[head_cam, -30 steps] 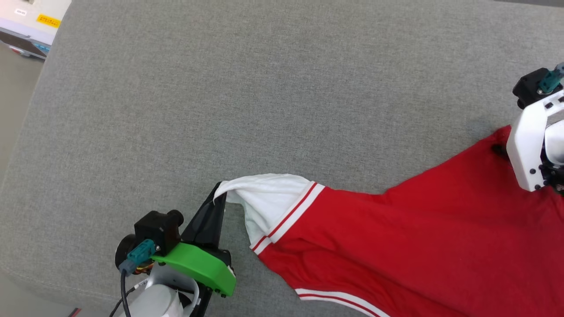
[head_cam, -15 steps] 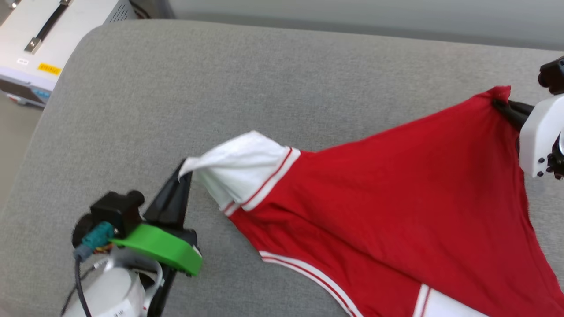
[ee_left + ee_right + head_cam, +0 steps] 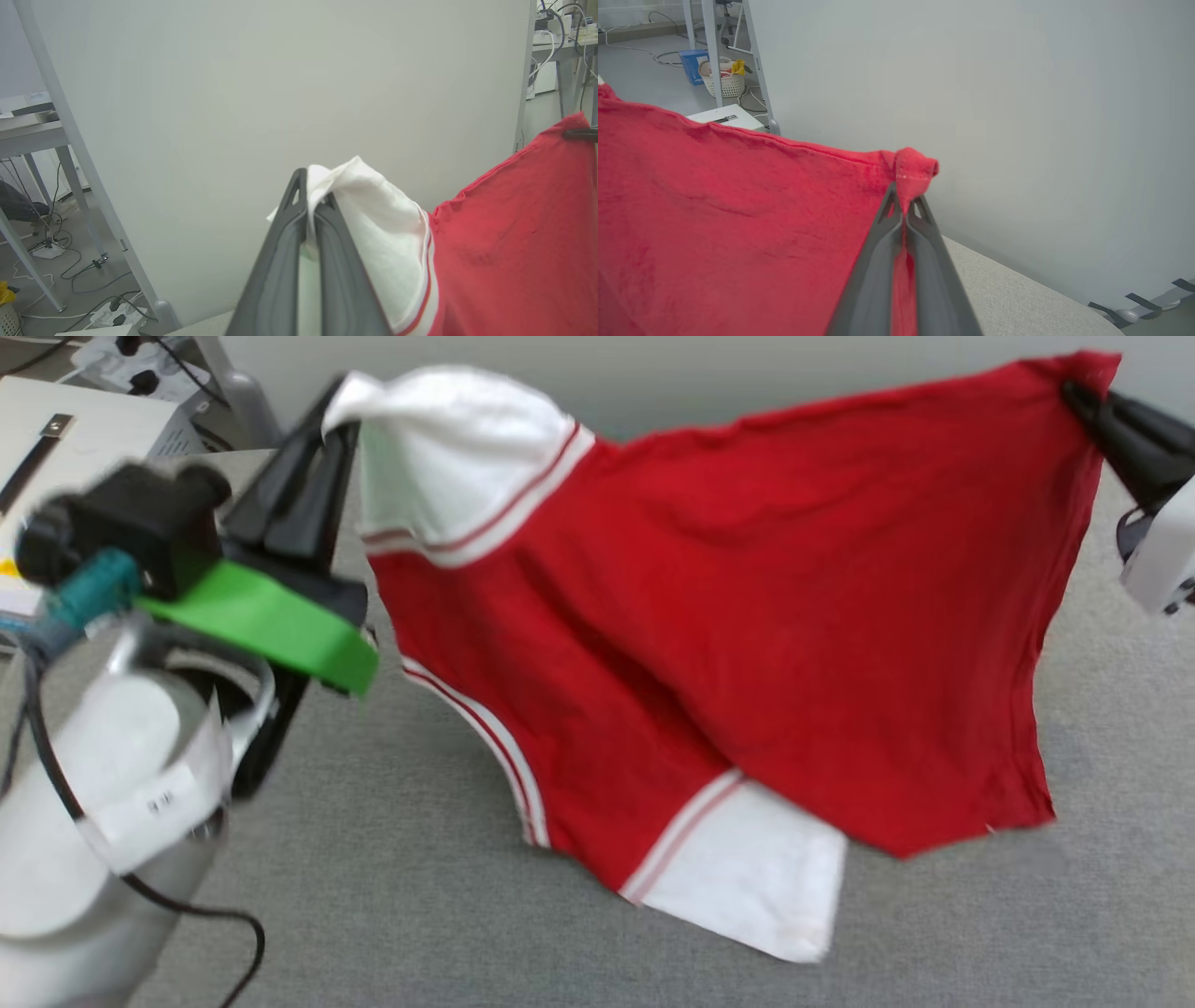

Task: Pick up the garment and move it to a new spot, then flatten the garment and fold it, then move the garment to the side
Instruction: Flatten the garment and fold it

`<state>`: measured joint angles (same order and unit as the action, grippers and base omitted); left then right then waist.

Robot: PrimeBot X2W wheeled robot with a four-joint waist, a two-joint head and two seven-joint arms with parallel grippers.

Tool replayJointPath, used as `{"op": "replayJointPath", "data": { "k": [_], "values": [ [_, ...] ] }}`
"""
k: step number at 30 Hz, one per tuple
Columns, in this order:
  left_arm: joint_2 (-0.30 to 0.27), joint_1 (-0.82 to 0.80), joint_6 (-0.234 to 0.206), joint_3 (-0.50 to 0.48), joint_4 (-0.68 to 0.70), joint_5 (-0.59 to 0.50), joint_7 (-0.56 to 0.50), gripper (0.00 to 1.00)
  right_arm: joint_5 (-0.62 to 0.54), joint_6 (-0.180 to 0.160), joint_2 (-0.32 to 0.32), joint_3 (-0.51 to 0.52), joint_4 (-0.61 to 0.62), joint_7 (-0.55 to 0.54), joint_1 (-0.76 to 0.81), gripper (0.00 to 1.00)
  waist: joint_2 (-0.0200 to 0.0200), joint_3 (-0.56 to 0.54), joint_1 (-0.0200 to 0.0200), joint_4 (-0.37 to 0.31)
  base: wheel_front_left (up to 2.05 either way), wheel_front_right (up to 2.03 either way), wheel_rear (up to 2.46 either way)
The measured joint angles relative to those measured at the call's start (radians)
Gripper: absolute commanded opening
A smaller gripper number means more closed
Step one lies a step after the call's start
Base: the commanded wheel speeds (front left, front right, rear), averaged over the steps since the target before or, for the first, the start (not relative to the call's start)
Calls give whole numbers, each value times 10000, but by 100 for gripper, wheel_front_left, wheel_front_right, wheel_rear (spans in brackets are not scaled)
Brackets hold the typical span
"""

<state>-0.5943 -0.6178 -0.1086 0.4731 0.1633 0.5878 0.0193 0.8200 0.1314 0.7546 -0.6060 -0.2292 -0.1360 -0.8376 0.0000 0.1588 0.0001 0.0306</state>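
The garment [image 3: 747, 569], a red jersey with white sleeves and striped trim, hangs stretched between both grippers above the grey cushion [image 3: 392, 896]. My left gripper [image 3: 336, 415] is shut on the tip of one white sleeve [image 3: 369, 224]. My right gripper [image 3: 1074, 392] is shut on a red hem corner [image 3: 910, 172]. The other white sleeve [image 3: 756, 877] droops down onto the cushion. The lettering and number are hidden.
A pale wall [image 3: 280, 93] stands behind the cushion. A white box [image 3: 65, 439] and a metal frame leg [image 3: 233, 383] sit at the far left. On the floor beyond are cables and a white basket [image 3: 721, 81].
Both grippers have lifted the garment off the cushion, from lying flat to hanging in the air. The head camera has tilted up.
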Motion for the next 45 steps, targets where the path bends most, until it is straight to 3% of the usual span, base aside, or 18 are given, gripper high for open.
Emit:
{"op": "replayJointPath", "data": {
  "k": [8,15,22,29,36,45],
  "values": [
    [393,-3106,798,33,-980,-65,-543,0,-767,0,-445,1455,234,58,-1037,0,0,646,0,-231,0,0,0],
    [775,-6452,1496,82,-2700,-554,-907,0,-1755,0,-1135,2219,-476,-138,-3239,0,0,1657,0,-337,0,0,0],
    [1187,-9978,1944,17,-4690,-951,-855,0,-2913,0,-1601,1923,-1793,-132,-6471,0,0,2796,1,-446,0,0,0],
    [1484,-12541,2199,188,-6717,-1292,-345,0,-3622,0,-1896,991,-3446,631,-9246,0,0,3659,2,-554,0,0,0],
    [1609,-13159,2290,579,-7977,-1323,148,0,-3461,0,-2345,194,-5091,1494,-10211,0,0,4152,1,-620,0,0,0],
    [1639,-11779,2364,1279,-8870,-1149,1058,0,-2656,0,-2786,-826,-6274,2592,-9237,0,0,4335,1,-550,0,0,0]
  ]
}}
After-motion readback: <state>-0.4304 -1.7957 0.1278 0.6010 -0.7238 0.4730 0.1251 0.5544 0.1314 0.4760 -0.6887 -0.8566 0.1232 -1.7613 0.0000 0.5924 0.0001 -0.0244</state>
